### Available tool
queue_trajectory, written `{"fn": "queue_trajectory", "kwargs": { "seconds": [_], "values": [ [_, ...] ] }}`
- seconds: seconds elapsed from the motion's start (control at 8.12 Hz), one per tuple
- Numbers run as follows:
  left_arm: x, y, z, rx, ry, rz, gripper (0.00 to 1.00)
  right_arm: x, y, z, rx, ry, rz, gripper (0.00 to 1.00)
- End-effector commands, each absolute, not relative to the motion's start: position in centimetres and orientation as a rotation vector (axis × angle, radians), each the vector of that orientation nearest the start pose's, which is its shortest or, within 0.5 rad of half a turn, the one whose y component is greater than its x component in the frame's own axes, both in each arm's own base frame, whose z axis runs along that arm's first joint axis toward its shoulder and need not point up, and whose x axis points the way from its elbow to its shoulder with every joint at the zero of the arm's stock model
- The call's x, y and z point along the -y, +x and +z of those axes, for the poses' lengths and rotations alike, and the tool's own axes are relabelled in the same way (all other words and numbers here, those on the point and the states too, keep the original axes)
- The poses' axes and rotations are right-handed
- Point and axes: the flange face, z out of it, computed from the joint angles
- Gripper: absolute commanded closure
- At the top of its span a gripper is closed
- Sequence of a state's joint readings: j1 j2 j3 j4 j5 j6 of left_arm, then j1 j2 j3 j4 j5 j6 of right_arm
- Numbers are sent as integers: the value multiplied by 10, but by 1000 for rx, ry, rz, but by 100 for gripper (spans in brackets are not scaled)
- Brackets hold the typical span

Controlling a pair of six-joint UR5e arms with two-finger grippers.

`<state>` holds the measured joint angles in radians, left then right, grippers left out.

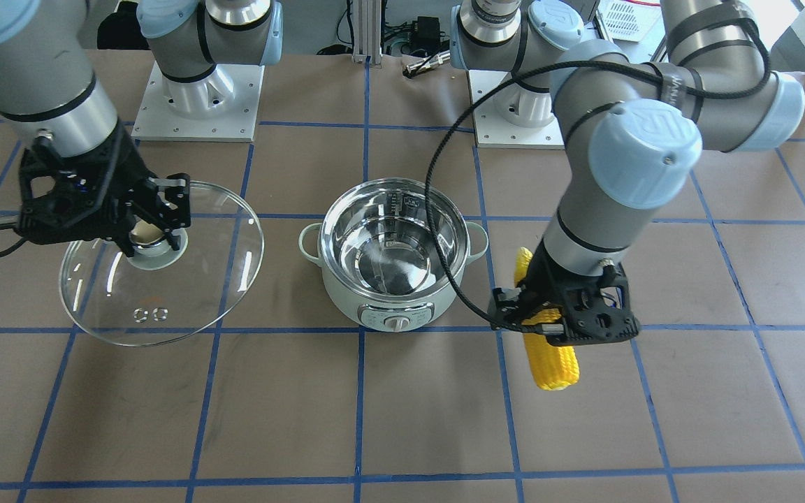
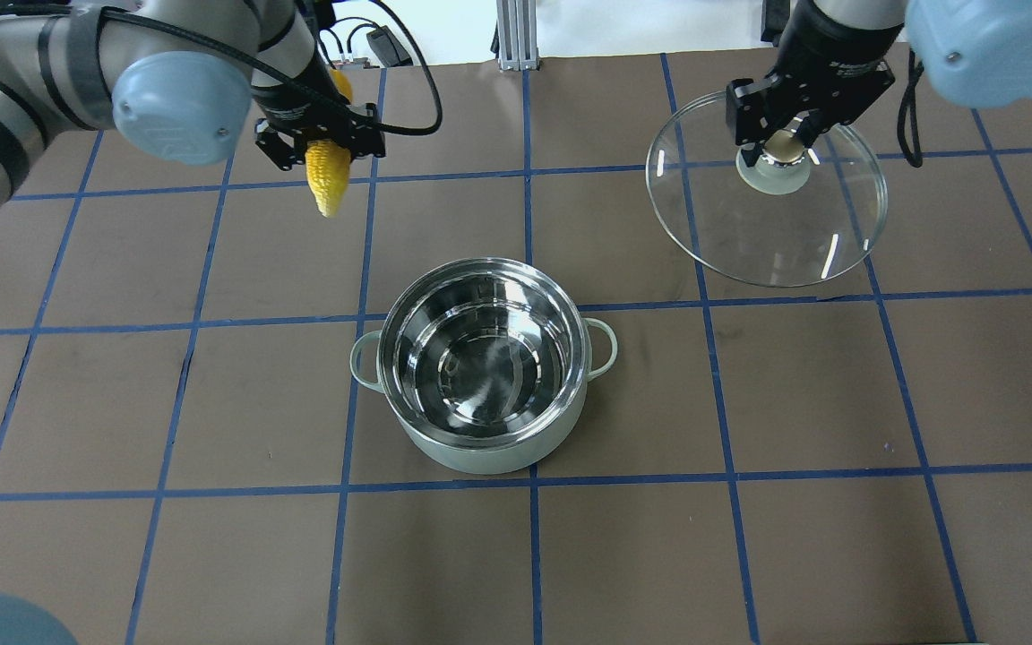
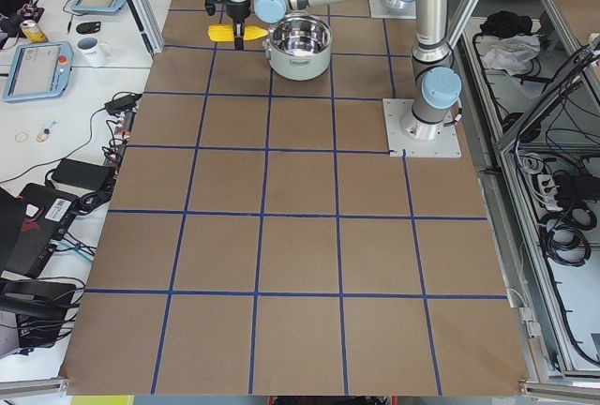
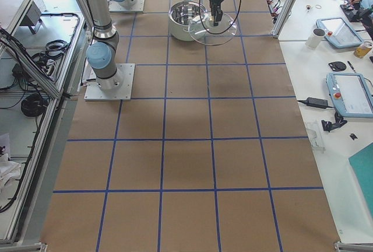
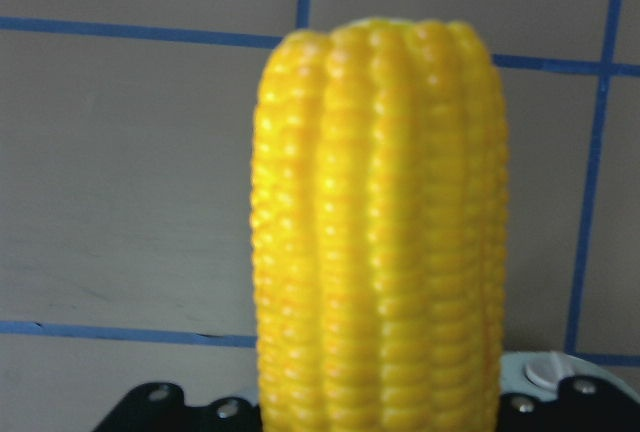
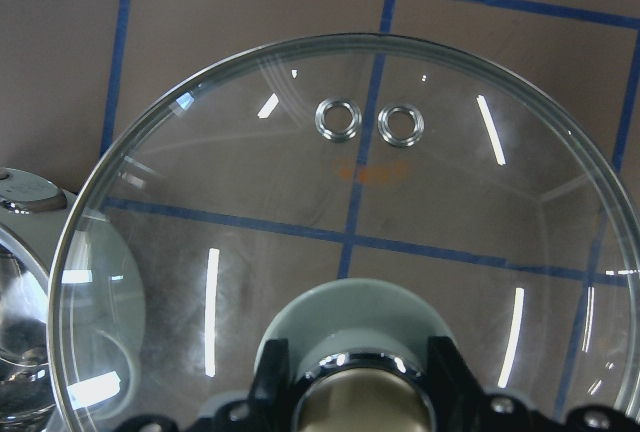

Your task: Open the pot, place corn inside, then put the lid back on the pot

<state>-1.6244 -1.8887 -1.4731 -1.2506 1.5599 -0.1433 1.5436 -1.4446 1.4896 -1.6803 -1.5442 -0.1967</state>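
The mint-green pot point(image 2: 483, 363) stands open at the table's middle, its steel inside empty; it also shows in the front view point(image 1: 394, 262). My left gripper point(image 2: 321, 148) is shut on the yellow corn point(image 2: 327, 177), held above the table far left of the pot; the corn also shows in the front view point(image 1: 550, 353) and fills the left wrist view point(image 5: 380, 222). My right gripper point(image 2: 780, 143) is shut on the knob of the glass lid point(image 2: 767, 224), held to the pot's far right. The lid also shows in the front view point(image 1: 165, 293) and the right wrist view point(image 6: 340, 212).
The brown table point(image 2: 749, 537) carries a blue tape grid. The arm base plates point(image 1: 196, 105) sit at the robot's edge. Side benches with tablets, mugs and cables point(image 3: 56, 58) flank the table ends.
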Motion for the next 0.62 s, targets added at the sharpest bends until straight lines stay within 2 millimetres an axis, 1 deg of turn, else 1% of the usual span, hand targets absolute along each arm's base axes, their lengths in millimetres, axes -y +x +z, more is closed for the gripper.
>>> {"fn": "queue_trajectory", "kwargs": {
  "seconds": [0.0,0.12,0.25,0.37,0.49],
  "values": [
    [558,-278,370,-3218,-178,-18,100,565,57,473,-3112,-353,-110,98],
    [543,-287,347,-3204,-163,59,100,565,49,474,-3112,-344,-106,98],
    [530,-284,327,-3190,-163,127,100,565,49,474,-3107,-344,-110,98],
    [519,-282,315,-3181,-169,173,100,565,49,474,-3103,-343,-107,98],
    [513,-282,309,-3174,-201,196,100,564,50,472,-3099,-343,-99,98]
  ]
}}
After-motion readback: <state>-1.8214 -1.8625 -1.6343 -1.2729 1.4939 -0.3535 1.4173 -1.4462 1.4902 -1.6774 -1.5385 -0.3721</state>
